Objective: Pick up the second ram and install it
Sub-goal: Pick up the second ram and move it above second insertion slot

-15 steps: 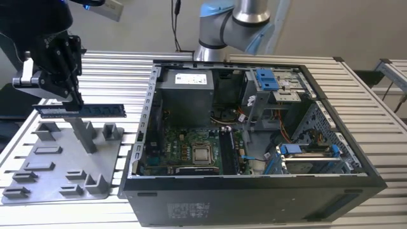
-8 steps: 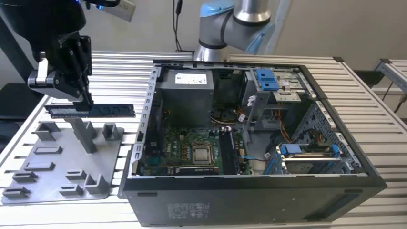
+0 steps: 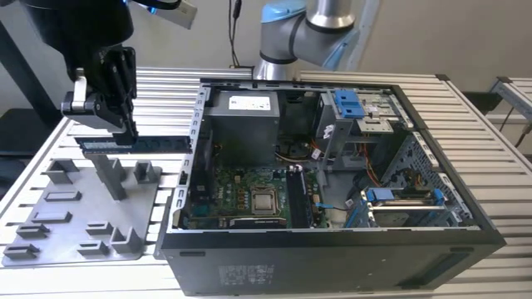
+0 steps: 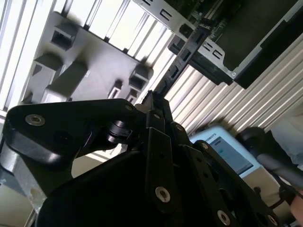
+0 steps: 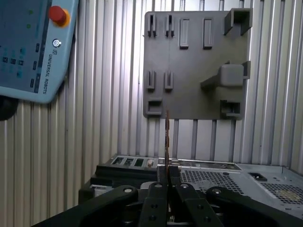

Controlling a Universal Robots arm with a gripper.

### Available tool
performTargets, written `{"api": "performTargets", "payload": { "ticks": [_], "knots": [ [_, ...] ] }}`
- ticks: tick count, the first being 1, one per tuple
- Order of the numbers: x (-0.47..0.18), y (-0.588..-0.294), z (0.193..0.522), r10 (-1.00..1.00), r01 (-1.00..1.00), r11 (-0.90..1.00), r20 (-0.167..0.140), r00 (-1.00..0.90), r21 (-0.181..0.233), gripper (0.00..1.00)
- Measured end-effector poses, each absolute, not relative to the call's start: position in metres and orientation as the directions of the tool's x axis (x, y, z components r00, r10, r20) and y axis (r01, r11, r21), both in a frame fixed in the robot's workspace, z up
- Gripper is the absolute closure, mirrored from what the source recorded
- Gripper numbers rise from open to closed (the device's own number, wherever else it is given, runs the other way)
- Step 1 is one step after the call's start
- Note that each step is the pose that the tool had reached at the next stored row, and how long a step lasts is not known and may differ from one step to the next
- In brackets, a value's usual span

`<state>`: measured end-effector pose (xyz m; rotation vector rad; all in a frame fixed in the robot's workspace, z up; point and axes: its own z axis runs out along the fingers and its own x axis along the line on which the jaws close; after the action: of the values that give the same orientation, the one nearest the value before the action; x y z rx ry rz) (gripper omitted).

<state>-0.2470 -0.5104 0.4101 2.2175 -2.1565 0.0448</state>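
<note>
The second ram [image 3: 137,144] is a dark, long, thin stick held level in the air above the grey holder plate [image 3: 58,215], just to the exterior view's left of the open computer case [image 3: 332,249]. My gripper [image 3: 127,134] is shut on it from above, near its middle. In the first wrist view the ram [image 5: 167,135] shows edge-on, sticking out from between the fingers of my gripper [image 5: 167,172]. The second wrist view has the ram [image 4: 182,56] reaching from my gripper [image 4: 154,97] toward the case wall. The motherboard [image 3: 249,193] lies on the case floor.
A tall grey post [image 3: 108,177] and several small blocks rise from the holder plate under the ram. The case's metal side wall [image 3: 196,124] stands close to the ram's end. A teach pendant [image 5: 33,42] lies on the slatted table. Blue clips [image 3: 349,103] sit in the case's far side.
</note>
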Motion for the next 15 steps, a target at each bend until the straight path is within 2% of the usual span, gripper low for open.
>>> {"api": "performTargets", "payload": {
  "ticks": [15],
  "knots": [
    [-0.206, -0.51, 0.41, -0.998, -0.999, -0.028, 0.054, 0.029, 0.014, 0.87]
  ]
}}
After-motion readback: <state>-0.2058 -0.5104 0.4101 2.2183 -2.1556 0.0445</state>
